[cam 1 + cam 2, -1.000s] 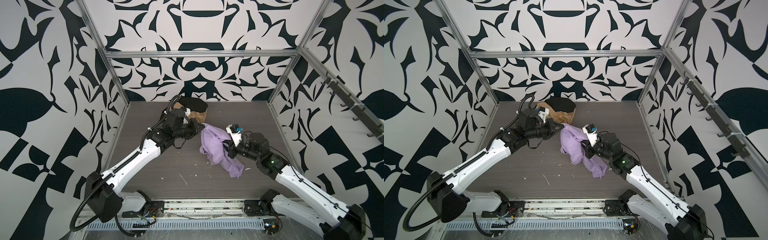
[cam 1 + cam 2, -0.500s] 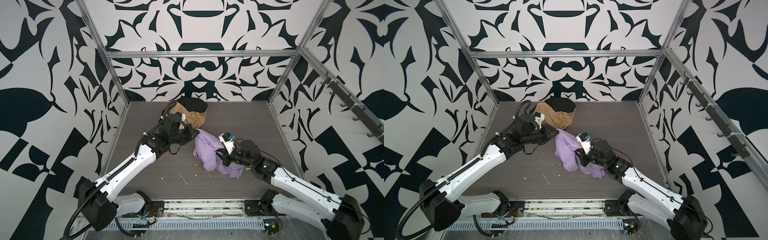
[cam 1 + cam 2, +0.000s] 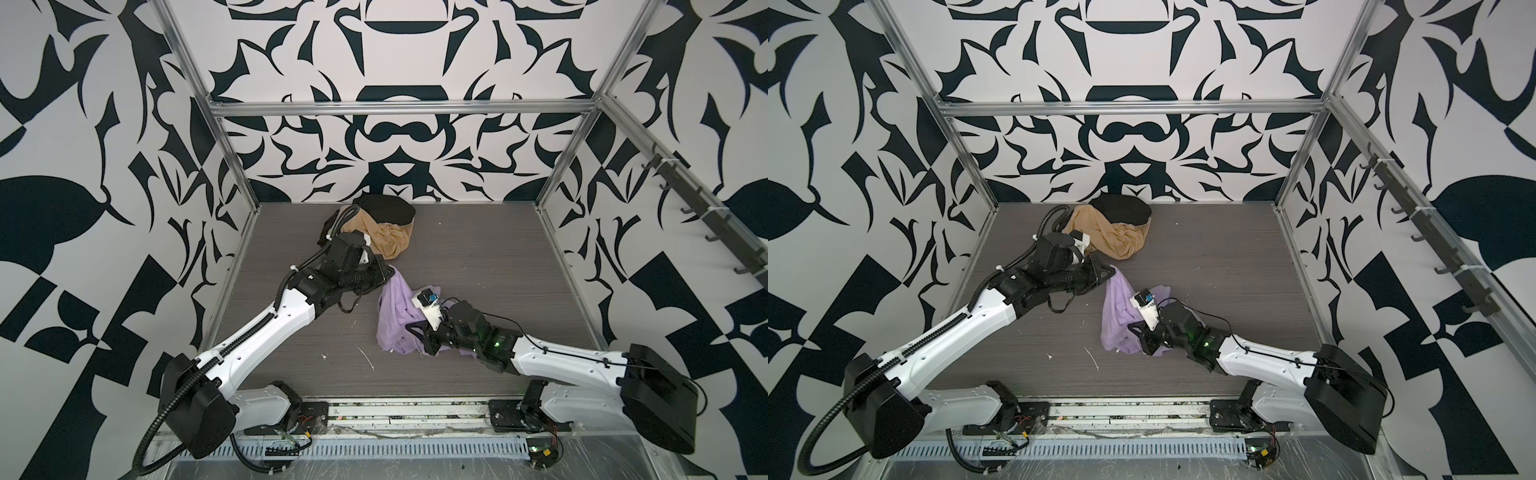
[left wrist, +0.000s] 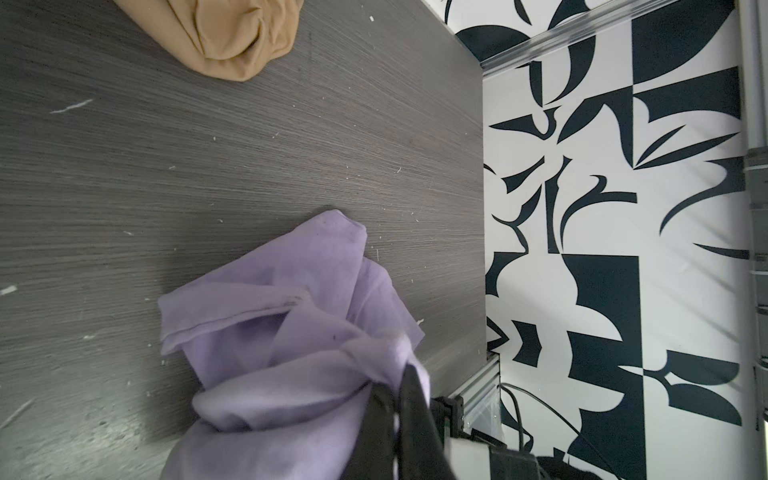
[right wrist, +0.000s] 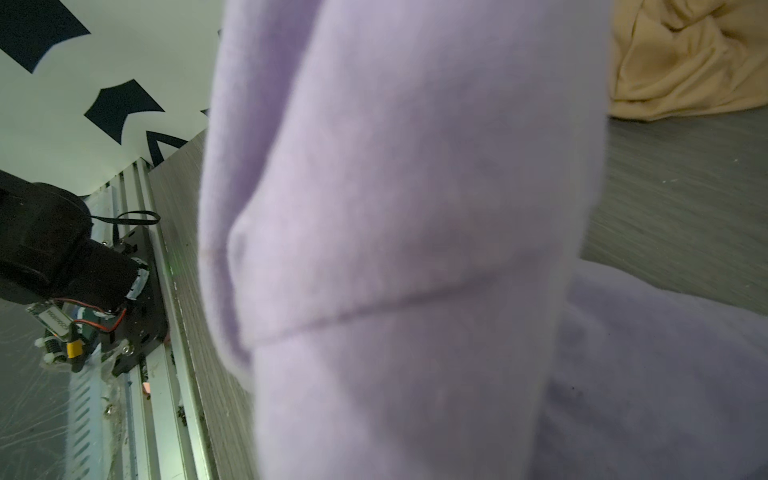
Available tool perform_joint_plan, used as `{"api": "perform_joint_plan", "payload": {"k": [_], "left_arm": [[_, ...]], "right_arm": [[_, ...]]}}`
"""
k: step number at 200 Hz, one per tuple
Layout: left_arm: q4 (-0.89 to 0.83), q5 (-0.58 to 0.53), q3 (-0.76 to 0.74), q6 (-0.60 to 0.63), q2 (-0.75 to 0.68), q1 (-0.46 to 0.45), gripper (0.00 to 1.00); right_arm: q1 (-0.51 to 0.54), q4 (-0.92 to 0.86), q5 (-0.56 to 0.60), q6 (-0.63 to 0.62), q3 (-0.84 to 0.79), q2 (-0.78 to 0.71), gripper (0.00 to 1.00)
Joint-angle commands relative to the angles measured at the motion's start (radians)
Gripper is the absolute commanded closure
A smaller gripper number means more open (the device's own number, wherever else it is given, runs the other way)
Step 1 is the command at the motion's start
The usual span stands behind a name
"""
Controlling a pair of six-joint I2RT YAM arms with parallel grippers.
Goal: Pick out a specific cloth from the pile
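Observation:
The lilac cloth [image 3: 392,316] [image 3: 1116,318] hangs crumpled between my two grippers, its lower folds resting on the grey table [image 3: 478,257]. My left gripper [image 3: 390,272] [image 3: 1112,272] is shut on its upper corner; in the left wrist view the black fingers [image 4: 409,399] pinch a knot of cloth [image 4: 291,316]. My right gripper [image 3: 417,334] [image 3: 1137,332] is shut on the cloth's lower part. The cloth [image 5: 395,208] fills the right wrist view and hides those jaws. The pile [image 3: 384,237] [image 3: 1113,239], tan-orange with black behind, lies at the back, apart from the cloth.
White scraps [image 3: 366,358] lie on the table near the front. Patterned walls with metal posts [image 3: 232,174] close in three sides. A hook rail [image 3: 685,203] runs along the right wall, and the arm bases stand on the front rail [image 3: 399,415].
Both grippers have carried the cloth down and toward the front, away from the pile. It hangs lower and more bunched, with its bottom on the table.

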Motion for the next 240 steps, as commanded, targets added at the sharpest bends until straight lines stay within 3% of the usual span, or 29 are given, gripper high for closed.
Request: {"api": "perform_joint_plan", "payload": {"k": [1, 28, 50, 88, 112, 158, 205, 240], "left_arm": [[-0.010, -0.019, -0.023, 0.035, 0.006, 0.005, 1.00], [-0.006, 0.018, -0.021, 0.046, 0.035, 0.002, 1.00], [-0.008, 0.033, -0.002, 0.071, 0.057, -0.013, 1.00], [-0.020, 0.036, 0.053, 0.124, 0.090, -0.047, 1.00], [-0.022, 0.042, 0.096, 0.151, 0.126, -0.074, 1.00], [-0.030, 0.062, 0.190, 0.208, 0.223, -0.139, 1.00], [-0.059, 0.079, 0.285, 0.274, 0.324, -0.191, 1.00], [-0.092, 0.100, 0.369, 0.319, 0.406, -0.220, 1.00]], "right_arm": [[0.007, 0.103, 0.031, 0.024, -0.027, 0.014, 0.96], [0.007, 0.115, 0.038, 0.031, -0.049, 0.025, 0.90], [0.007, 0.089, 0.047, 0.036, -0.060, 0.000, 0.73], [0.006, -0.068, 0.123, 0.006, -0.062, -0.180, 0.50], [0.003, -0.212, 0.183, -0.055, -0.032, -0.305, 0.41], [-0.043, -0.411, 0.303, -0.121, 0.045, -0.467, 0.39], [-0.108, -0.434, 0.346, -0.091, 0.031, -0.606, 0.39], [-0.127, -0.476, 0.457, -0.091, 0.026, -0.664, 0.39]]}}
